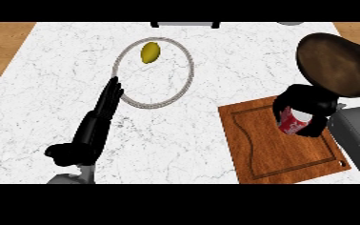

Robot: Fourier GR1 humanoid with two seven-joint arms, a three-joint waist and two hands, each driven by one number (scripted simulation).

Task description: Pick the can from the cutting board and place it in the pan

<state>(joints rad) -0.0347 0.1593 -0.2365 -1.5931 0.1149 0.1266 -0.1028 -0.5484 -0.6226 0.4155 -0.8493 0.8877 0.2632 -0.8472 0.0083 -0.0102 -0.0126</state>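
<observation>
The bench [211, 52] is bare between the plate [188, 71] (a lemon [150, 52] sits on it) and the pan [330, 64]. The pan's edge hangs right over the cutting board [267, 143].

This is a kitchen. A white marbled desk [211, 47] fills most of the frame, with wood showing past it at the upper left and upper right corners. At lower right lies a wooden cutting board [274, 157] with a routed groove; a dark brown pan [330, 62] sits at upper right. A clear plate [188, 69] in the upper middle carries a yellow lemon [150, 52].
</observation>
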